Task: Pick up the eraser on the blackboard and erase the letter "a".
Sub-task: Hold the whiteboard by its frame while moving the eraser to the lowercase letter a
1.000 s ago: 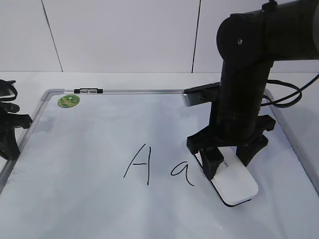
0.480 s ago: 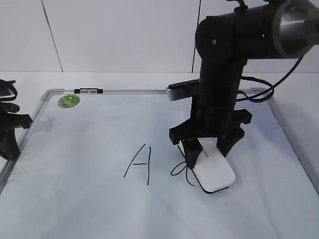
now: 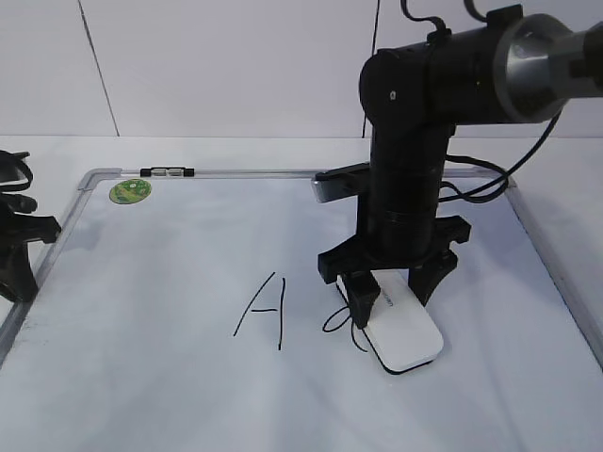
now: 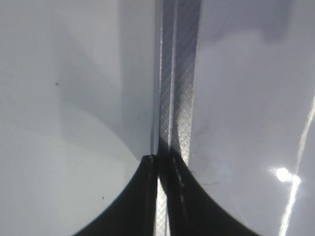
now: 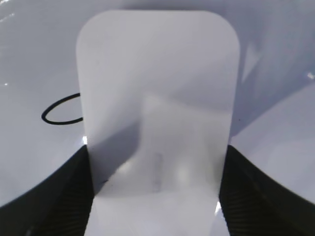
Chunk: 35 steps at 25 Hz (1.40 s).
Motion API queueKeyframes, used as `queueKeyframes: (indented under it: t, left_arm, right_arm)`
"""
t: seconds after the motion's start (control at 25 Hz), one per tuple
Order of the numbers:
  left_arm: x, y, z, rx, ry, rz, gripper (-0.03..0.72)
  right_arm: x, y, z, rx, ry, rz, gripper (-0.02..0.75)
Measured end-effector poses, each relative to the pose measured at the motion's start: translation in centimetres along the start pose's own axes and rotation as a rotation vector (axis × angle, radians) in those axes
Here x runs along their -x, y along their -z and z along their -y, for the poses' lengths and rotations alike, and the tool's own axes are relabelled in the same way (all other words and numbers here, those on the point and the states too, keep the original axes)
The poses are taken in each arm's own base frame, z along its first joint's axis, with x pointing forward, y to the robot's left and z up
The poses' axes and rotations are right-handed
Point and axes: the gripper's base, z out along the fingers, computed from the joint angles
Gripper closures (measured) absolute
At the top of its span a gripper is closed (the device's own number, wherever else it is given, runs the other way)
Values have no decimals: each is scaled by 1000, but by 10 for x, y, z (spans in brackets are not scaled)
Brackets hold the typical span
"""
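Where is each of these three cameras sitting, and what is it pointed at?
Exterior: at the board's near edge, slanting down over the blackboard; right arm and right gripper show.
Left wrist: looks down at the board's frame; left gripper closed.
Right wrist: down on the eraser between its fingers.
Exterior and right wrist share eraser and letter "a".

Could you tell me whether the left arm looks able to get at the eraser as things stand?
Probably not. The left gripper sits shut at the blackboard's left frame edge, far across from the eraser, which the right gripper already clamps by its sides beside the letter "a".
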Motion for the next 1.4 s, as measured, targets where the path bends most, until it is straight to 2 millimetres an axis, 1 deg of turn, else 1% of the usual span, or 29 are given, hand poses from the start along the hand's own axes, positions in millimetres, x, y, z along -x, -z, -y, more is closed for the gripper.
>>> queueKeyframes:
  t: [0.28, 0.44, 0.68, 1.04, 1.16, 1.4]
  left_arm:
    - [0, 0, 0, 0, 0, 0, 673]
    - [0, 0, 0, 0, 0, 0, 673]
    - [0, 0, 0, 0, 0, 0, 673]
    - [0, 0, 0, 0, 0, 0, 673]
    - [0, 0, 0, 0, 0, 0, 673]
    - [0, 0, 0, 0, 0, 0, 673]
  right_arm:
    - [1, -2, 0, 1, -1, -9, 206]
    - [0, -2, -7, -17, 25, -10, 206]
    - [-2, -2, -28, -32, 84, -7, 206]
    - [-5, -3, -41, -13, 108, -10, 206]
    - [-5, -3, -44, -12, 113, -11, 206]
    - [-5, -3, -42, -19, 107, -10, 206]
